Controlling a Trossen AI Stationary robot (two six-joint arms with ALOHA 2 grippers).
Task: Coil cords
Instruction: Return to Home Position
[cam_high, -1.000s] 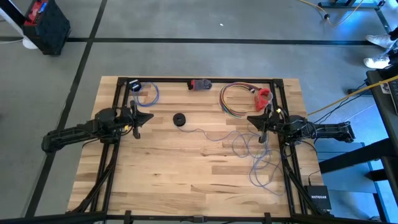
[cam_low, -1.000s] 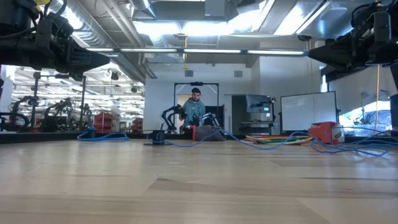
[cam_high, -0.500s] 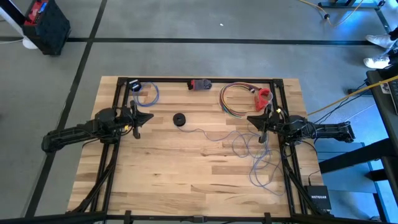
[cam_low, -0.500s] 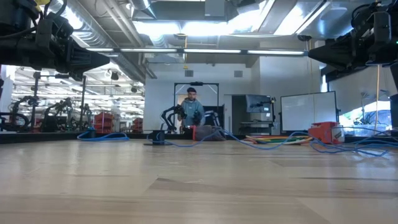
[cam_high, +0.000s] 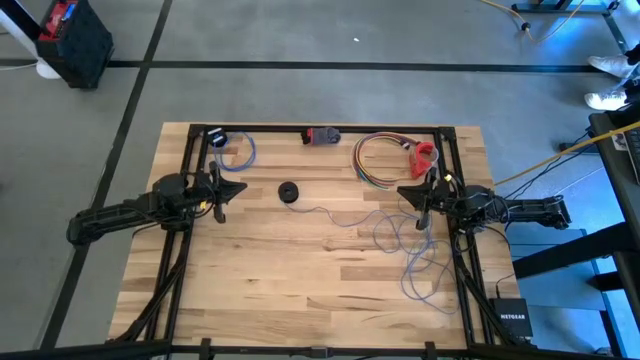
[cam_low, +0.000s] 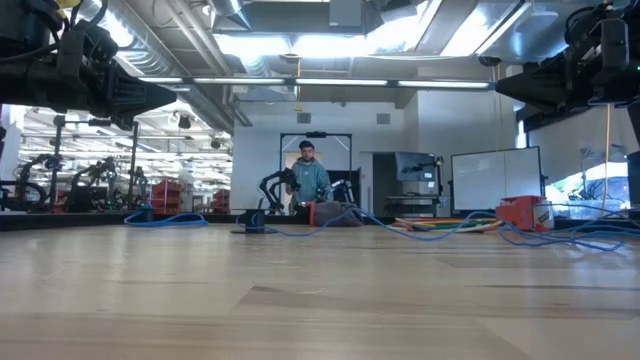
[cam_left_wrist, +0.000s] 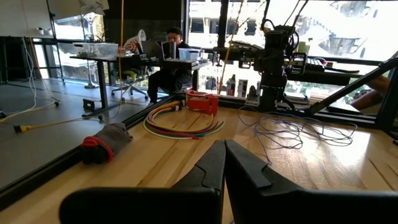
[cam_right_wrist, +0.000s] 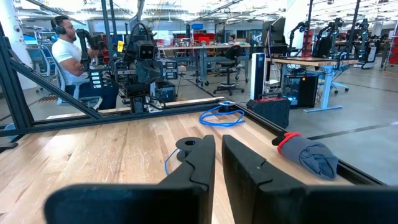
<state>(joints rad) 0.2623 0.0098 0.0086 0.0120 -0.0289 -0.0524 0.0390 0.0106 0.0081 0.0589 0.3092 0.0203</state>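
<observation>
Looking down on a pale wooden surface (cam_high: 300, 290) with a black frame along its edges. Finding the left gripper (cam_high: 238, 187) hanging over the left side and the right gripper (cam_high: 405, 191) over the right side, pointing toward each other, well apart. Seeing the left fingers (cam_left_wrist: 211, 168) and the right fingers (cam_right_wrist: 198, 155) pressing almost together, gripping nothing.

Tracing the thin grey-lilac wire (cam_high: 385, 232) lying loose on the surface, squiggling from beneath the right gripper toward the lower right corner in the high view. Noting a multicoloured cable coil (cam_high: 372, 160) lying far right, a blue cord loop (cam_high: 238, 152) far left, and a rolled grey cloth with a red end (cam_high: 322, 136) between them. Making out what is possibly a red reel (cam_high: 425, 156) touching the coil. Spotting the small black disc (cam_high: 289, 192) lying flat at the wire's left end, nearer the left gripper.
</observation>
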